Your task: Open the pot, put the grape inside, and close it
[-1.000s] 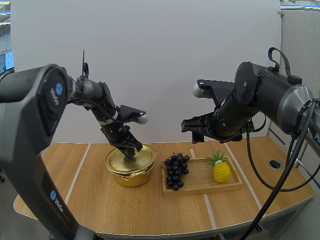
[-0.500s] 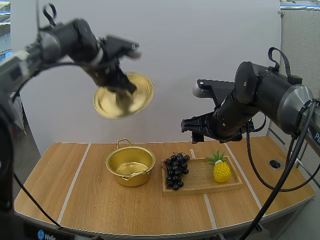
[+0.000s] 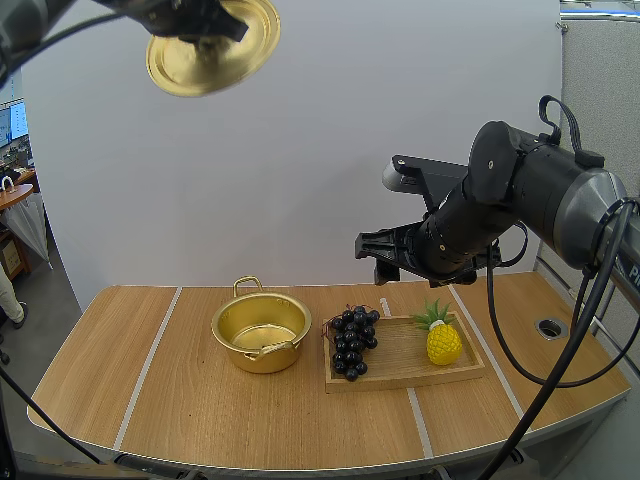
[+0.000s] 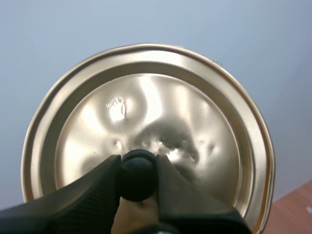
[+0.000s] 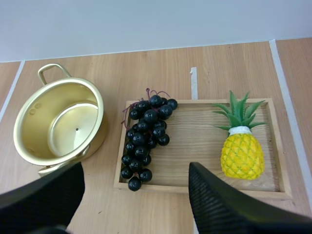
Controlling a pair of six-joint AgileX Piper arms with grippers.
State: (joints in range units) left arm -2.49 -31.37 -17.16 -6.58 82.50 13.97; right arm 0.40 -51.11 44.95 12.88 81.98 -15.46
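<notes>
Wooden table [image 3: 200, 405] in the lower frame is carrying our open gold pot [image 3: 261, 335], sitting just left of a tray [image 3: 405, 372]. Grapes [image 3: 352, 340] are lying on the tray's left end, with a toy pineapple [image 3: 442, 340] standing toward its right. Above the tray, our right gripper [image 3: 378, 252] is hovering with fingers spread, holding nothing. In the upper left, our left gripper [image 4: 138, 163] is pinching the lid [image 3: 212, 45] by its black knob [image 4: 138, 178].

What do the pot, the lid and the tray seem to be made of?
The pot: thin metal, probably, gold-coloured and shiny; its walls mirror the light. The lid: same glossy gold metal, slightly dented, with a black knob. The tray: pale wood, matte, grain visible.
</notes>
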